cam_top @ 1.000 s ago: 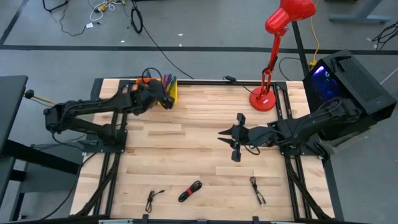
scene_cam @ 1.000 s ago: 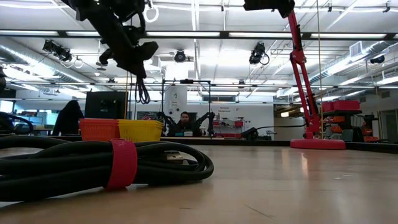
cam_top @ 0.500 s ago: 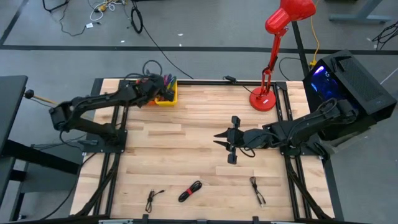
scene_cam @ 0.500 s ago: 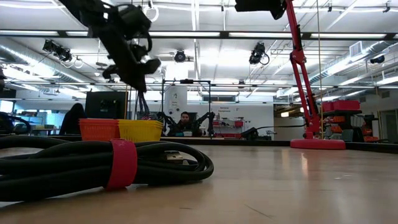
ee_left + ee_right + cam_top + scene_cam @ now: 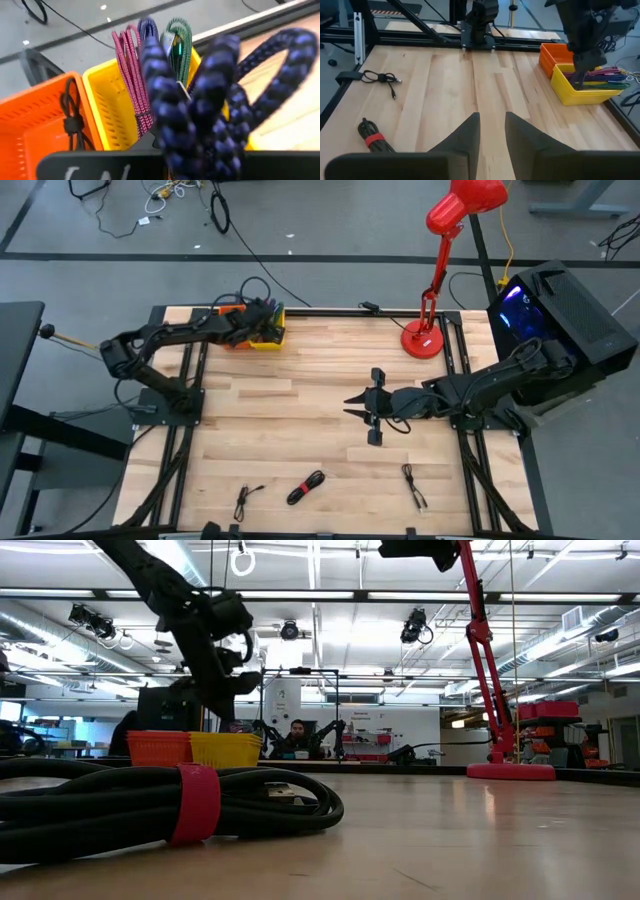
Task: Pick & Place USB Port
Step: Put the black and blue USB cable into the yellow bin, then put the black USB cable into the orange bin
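My left gripper (image 5: 262, 320) is over the yellow bin (image 5: 270, 335) at the table's far left and is shut on a coiled blue-and-black braided cable (image 5: 200, 100). The bin (image 5: 107, 100) holds magenta, blue and green braided cables standing on end. In the low view the left gripper (image 5: 218, 680) hangs just above the bin (image 5: 226, 748). My right gripper (image 5: 350, 402) is open and empty above the middle of the table. My left gripper holds the blue-and-black cable's coil (image 5: 175, 145) from above, slanting down toward the bin. The coil itself hides the fingers, so which strands they are on does not show. Dark strands (image 5: 222, 708) hang below the gripper down to the bin's rim.
An orange bin (image 5: 35, 125) with a black cable stands beside the yellow one. A black cable with a red tie (image 5: 306, 487) and two thin black cables (image 5: 245, 500) (image 5: 414, 485) lie near the front edge. A red lamp (image 5: 424, 340) stands at the far right.
My left gripper has carried the blue cable toward the far edge and down over the yellow bin, the arm stretching out. My right gripper has shifted a little toward the table's left and then kept still.
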`<state>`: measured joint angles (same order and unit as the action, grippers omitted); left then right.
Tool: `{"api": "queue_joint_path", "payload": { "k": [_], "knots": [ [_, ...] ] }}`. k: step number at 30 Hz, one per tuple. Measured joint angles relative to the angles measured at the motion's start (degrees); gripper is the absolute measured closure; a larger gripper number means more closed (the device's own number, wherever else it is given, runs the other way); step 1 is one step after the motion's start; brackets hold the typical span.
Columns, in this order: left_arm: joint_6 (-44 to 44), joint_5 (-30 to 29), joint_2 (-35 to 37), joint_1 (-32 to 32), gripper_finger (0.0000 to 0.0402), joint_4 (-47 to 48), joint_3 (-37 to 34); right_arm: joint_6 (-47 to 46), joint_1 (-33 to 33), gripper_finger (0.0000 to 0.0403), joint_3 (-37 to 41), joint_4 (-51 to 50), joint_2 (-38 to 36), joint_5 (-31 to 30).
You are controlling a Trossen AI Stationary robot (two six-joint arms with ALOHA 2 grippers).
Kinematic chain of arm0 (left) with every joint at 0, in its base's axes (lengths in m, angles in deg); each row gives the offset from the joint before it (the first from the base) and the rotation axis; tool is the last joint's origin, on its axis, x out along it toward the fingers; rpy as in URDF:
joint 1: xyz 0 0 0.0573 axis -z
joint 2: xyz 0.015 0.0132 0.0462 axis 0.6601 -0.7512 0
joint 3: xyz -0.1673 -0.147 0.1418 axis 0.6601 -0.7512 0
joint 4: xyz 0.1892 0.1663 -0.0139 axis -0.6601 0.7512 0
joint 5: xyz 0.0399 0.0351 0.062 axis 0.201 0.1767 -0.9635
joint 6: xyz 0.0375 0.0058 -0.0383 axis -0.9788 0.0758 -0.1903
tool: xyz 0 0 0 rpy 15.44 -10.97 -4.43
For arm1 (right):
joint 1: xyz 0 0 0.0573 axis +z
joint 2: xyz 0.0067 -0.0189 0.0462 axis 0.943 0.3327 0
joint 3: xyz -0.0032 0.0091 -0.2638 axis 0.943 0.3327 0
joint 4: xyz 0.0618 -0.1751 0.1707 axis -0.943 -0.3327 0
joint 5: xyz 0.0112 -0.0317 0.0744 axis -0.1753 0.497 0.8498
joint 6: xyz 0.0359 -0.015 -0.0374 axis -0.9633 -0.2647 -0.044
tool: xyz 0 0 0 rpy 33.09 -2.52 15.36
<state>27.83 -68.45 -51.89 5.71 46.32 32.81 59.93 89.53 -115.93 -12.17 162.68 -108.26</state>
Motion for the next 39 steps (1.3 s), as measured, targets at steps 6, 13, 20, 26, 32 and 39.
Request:
{"api": "queue_joint_path", "payload": {
  "k": [6,13,20,26,32,39],
  "knots": [
    [0.0,2.7,-2.8,-2.0,0.0376,-1.1,0.2,0.0,0.0,0.0311,0.0,-0.3,0.1,0.0],
    [-0.1,2.4,-3.5,-2.1,0.0343,-6.1,0.0,-0.1,0.0,0.0311,0.0,-1.3,0.1,0.0],
    [-0.1,2.1,-3.5,-2.2,0.0269,-7.5,0.0,-0.1,0.0,0.0311,0.0,-2.2,0.1,0.0],
    [0.9,0.0,-3.5,-2.2,0.0231,-7.6,0.0,-0.2,0.0,0.0311,1.0,-0.9,0.2,0.0],
    [1.7,-0.6,-3.5,-2.2,0.0225,-7.7,0.0,-0.1,-0.4,0.0311,8.2,8.4,0.2,0.0],
    [-2.6,9.5,-0.6,-1.5,0.0224,-7.2,0.0,-0.7,-0.8,0.0311,11.0,15.3,0.0,1.2]
  ]
}}
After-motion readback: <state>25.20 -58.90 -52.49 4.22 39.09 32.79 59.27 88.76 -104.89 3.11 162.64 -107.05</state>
